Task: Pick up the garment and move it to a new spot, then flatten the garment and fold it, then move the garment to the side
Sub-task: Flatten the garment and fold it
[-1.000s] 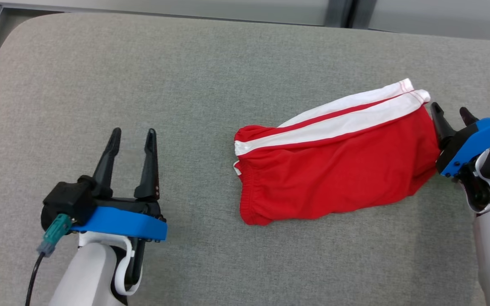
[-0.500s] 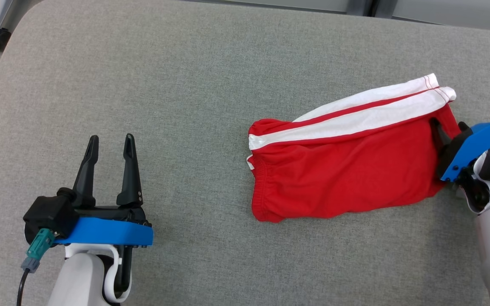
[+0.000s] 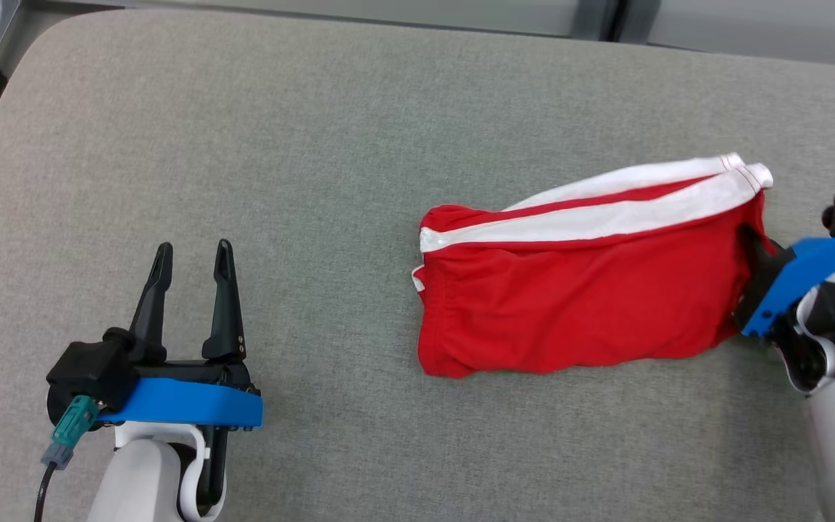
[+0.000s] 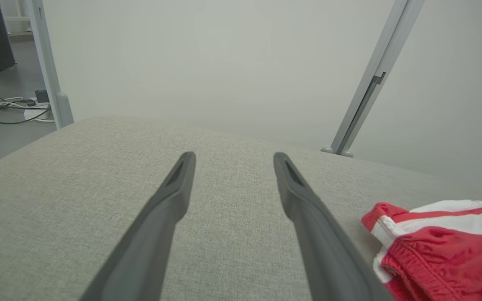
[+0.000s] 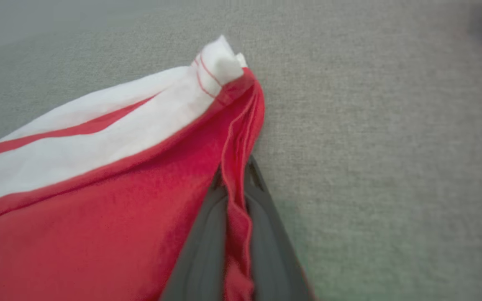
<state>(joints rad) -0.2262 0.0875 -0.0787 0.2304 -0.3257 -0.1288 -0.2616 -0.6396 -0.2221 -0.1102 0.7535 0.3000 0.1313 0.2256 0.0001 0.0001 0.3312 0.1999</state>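
Right gripper (image 3: 751, 243) is clamped on the leg-hem edge of the red knit shorts with white side stripes (image 3: 570, 304). In the right wrist view its two dark fingers (image 5: 201, 251) sandwich a red fold of hem, with only cloth between them. The grip sits at the garment's right end, just below the white stripe corner. I judge this an edge pinch, chosen so the cloth trails flat under a lift or drag instead of bunching as a mid-panel grab would. The shorts lie doubled over, right of centre on the grey fabric-covered padded tabletop (image 3: 280, 145), waistband end toward the middle, mildly wrinkled. They rest straight on the fabric, in no bin or tray. Left gripper (image 3: 193, 250) sits well apart at the near left, fingers spread and holding nothing. I read it as parked in reserve for flattening. Whether this pinch serves the first relocation or the final move aside, I cannot tell.
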